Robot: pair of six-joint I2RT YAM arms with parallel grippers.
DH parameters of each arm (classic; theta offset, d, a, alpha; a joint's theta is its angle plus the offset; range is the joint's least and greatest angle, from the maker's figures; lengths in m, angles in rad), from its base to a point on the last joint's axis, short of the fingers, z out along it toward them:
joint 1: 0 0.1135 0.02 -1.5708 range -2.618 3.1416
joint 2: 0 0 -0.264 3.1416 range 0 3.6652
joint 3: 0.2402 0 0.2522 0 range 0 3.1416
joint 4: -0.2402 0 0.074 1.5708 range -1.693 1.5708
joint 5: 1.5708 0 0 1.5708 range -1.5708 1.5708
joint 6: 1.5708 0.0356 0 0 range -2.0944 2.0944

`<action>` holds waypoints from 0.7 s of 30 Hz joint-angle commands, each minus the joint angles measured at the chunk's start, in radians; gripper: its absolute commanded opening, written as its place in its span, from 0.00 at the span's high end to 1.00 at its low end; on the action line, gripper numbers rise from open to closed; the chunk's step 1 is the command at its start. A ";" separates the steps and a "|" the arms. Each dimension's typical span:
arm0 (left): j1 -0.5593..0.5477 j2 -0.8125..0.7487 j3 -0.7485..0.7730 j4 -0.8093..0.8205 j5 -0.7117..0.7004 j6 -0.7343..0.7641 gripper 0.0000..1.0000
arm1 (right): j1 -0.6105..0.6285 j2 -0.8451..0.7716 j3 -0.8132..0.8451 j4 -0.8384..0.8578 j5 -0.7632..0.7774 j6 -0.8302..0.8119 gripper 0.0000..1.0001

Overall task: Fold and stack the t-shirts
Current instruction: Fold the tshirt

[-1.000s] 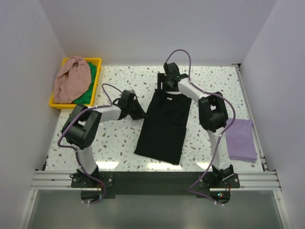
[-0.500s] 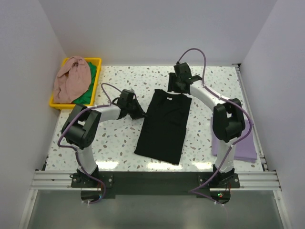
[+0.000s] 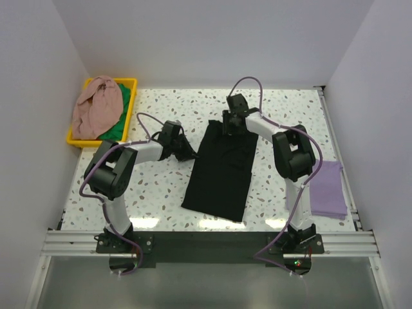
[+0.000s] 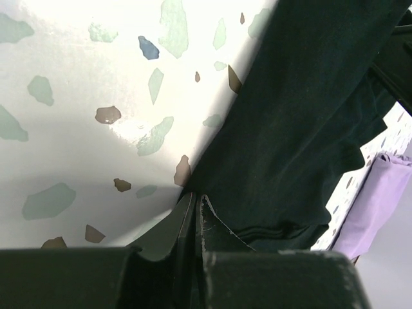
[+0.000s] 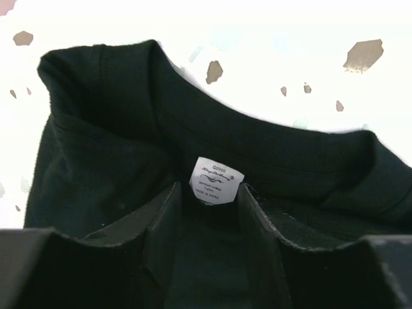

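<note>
While the black t-shirt (image 3: pixel 219 174) lies lengthwise mid-bench, partly folded into a long strip with collar at the far end and hem at the near end, both arms are down at it. Left gripper (image 3: pixel 187 153) sits at the shirt's left edge, roughly halfway along. Wrist view shows its fingers (image 4: pixel 168 222) pressed together with the fabric edge pinched at the tips, low on the speckled bench (image 3: pixel 167 193). Right gripper (image 3: pixel 230 126) is at the collar, far end. Its fingers (image 5: pixel 158 225) are spread, one each side of the white neck label (image 5: pixel 217 179), low over the cloth inside the neckline, nothing clamped. Folded purple t-shirt (image 3: pixel 327 188) lies flat at the near right of the bench, well apart from the black one. Yellow bin (image 3: pixel 131 105) at the far left corner holds a pink garment (image 3: pixel 96 106) heaped over a green garment (image 3: pixel 116 131)
</note>
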 commanded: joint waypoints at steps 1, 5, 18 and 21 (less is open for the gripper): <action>0.013 0.003 0.028 0.011 0.007 0.023 0.92 | 0.006 -0.014 0.030 0.034 -0.013 -0.010 0.57; 0.014 0.003 0.025 0.013 0.007 0.025 0.92 | 0.010 -0.022 0.016 0.039 -0.015 -0.004 0.65; 0.016 0.007 0.022 0.011 0.001 0.025 0.92 | 0.012 -0.089 -0.033 0.040 -0.010 0.015 0.91; 0.017 0.009 0.019 0.011 0.000 0.023 0.92 | 0.012 -0.094 -0.039 0.031 -0.007 0.018 0.94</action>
